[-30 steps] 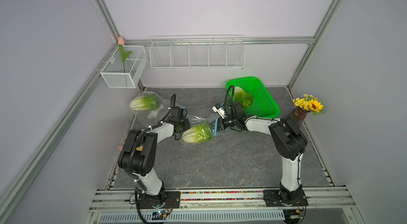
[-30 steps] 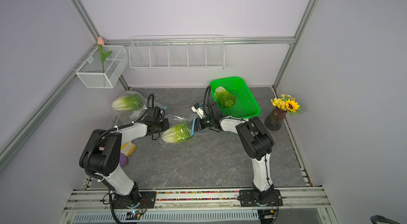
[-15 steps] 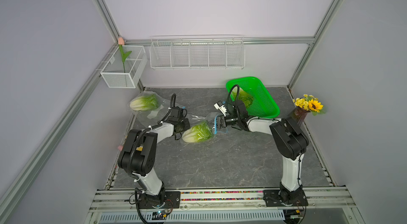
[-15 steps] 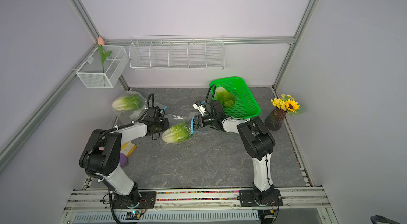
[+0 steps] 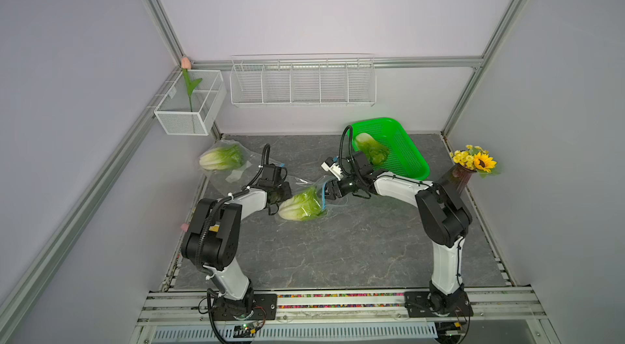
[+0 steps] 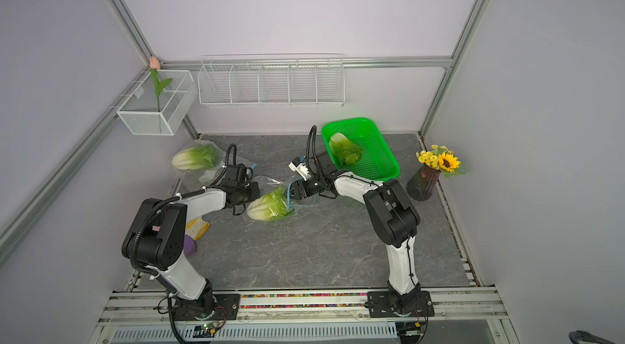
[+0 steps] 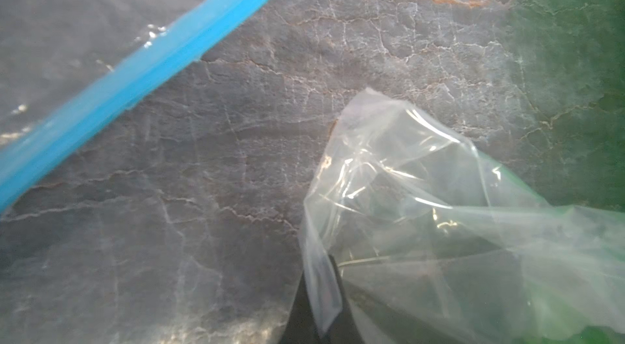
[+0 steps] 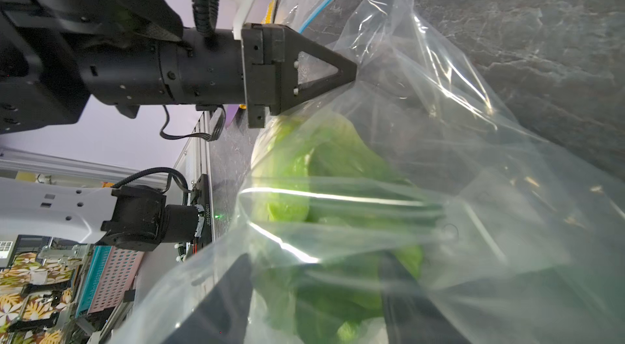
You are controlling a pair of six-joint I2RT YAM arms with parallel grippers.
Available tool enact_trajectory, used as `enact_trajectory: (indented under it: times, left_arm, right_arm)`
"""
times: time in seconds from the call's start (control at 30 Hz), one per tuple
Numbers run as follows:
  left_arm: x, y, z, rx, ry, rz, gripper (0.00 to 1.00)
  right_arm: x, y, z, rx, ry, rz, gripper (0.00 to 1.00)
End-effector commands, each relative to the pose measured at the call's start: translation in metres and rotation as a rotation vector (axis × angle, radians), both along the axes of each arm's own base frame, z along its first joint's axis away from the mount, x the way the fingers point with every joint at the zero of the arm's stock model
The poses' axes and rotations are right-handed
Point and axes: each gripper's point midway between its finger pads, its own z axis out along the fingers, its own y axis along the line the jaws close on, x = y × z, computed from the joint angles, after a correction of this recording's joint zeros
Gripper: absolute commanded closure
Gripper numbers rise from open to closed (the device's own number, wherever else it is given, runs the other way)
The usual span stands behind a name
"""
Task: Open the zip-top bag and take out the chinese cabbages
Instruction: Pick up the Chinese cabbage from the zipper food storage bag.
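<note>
Both top views give me the whole table point(image 5: 338, 251) but they hide my fingertips, so for these I look at the wrist views. The right wrist view shows my left gripper point(image 8: 352, 72) pressed together on a corner of the zip-top bag point(image 8: 456, 129). The left wrist view shows the same pinch from close, with the clear film rising out of the two dark tips, and also a blue zip strip point(image 7: 152, 58) slanting above the stone. In the right wrist view my right gripper point(image 8: 318, 295) is spread, with one dark finger point(image 8: 231, 300) at each side of green leaves, all seen through film. Whether the pads really touch the leaves I cannot tell, because the plastic blurs it. In a top view a yellow thing point(image 6: 198, 228) and a purple thing point(image 6: 189, 245) appear behind my left arm; the right wrist view shows only bits of them. I count three chinese cabbages point(image 6: 270, 205), two clear bags, one green basket point(image 5: 411, 156) and my two grippers. The basket cabbage point(image 5: 372, 151) lies in the green basket. The far cabbage point(image 5: 220, 158) lies inside the second bag point(image 5: 233, 176) at the far left of the table. The middle cabbage point(image 5: 301, 207) lies on the table inside the zip-top bag, between my grippers: its white base points to the left gripper, just beside it, and its leafy end is at the right gripper.
</note>
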Motion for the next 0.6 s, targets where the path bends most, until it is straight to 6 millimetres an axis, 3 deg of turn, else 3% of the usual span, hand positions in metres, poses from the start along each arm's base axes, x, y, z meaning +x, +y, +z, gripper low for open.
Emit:
enact_trajectory:
  times: [0.0, 0.27, 0.57]
  left_arm:
    - [-0.007, 0.000, -0.007, 0.006, 0.018, -0.002, 1.00]
    - [-0.008, 0.001, -0.007, 0.013, 0.017, -0.003, 1.00]
    - [-0.008, 0.001, -0.007, 0.009, 0.016, -0.003, 1.00]
  right_arm:
    - [0.003, 0.004, -0.013, -0.029, 0.031, -0.033, 0.36]
    - [0.041, -0.012, 0.012, 0.165, 0.125, -0.263, 0.32]
    - [0.038, -0.002, 0.002, 0.115, 0.123, -0.250, 0.32]
